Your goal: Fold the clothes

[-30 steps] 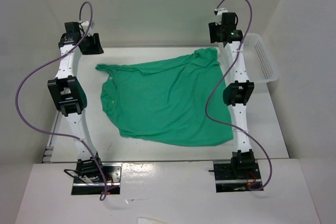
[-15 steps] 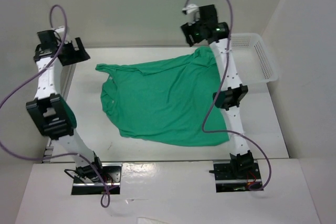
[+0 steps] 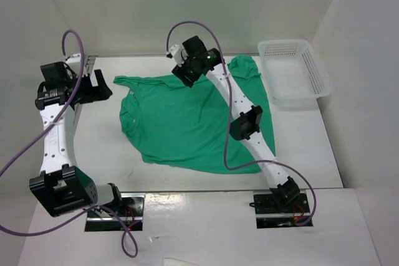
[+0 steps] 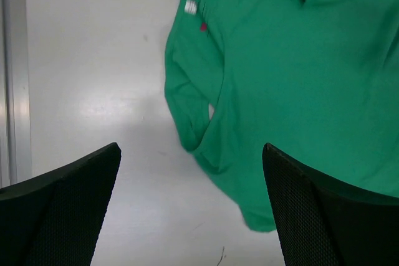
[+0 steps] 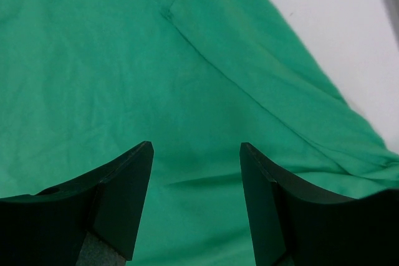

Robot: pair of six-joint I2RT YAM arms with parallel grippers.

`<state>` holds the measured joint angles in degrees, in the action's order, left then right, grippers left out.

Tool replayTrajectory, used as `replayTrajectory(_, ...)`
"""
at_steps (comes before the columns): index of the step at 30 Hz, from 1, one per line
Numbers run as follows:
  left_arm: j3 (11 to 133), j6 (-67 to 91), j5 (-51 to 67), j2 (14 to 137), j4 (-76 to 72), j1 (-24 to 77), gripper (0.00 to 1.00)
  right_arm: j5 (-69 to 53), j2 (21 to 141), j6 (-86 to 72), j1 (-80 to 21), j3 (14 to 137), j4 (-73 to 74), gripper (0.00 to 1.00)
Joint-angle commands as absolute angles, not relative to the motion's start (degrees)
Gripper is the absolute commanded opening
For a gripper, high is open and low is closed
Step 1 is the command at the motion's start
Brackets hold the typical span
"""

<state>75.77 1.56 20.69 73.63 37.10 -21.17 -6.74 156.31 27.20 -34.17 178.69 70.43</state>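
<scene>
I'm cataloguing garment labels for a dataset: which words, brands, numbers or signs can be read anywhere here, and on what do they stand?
No text here is readable.
white neck label inside the green T-shirt: too small and blurred to read.
small red mark beside that label: unreadable.
white mesh basket: no print visible.

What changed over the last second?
The right pincer swung left from the far right corner to above the far edge of the shirt; the left pincer drew back toward the near left. Both are open, holding nothing. The shirt and basket stayed put.
</scene>
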Motion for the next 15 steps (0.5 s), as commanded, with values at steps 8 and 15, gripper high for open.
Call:
replayTrajectory(8,70.5,-3.9,20.0,78.0,41.2,-21.3,1.00,2.6,163.9,31.5,-40.9,179.6,65.3,0.66)
replayTrajectory(15,67.7,-3.9,17.3,75.2,39.0,-22.7,1.00,6.4,167.1,34.4,-41.4,179.6,58.3,0.63)
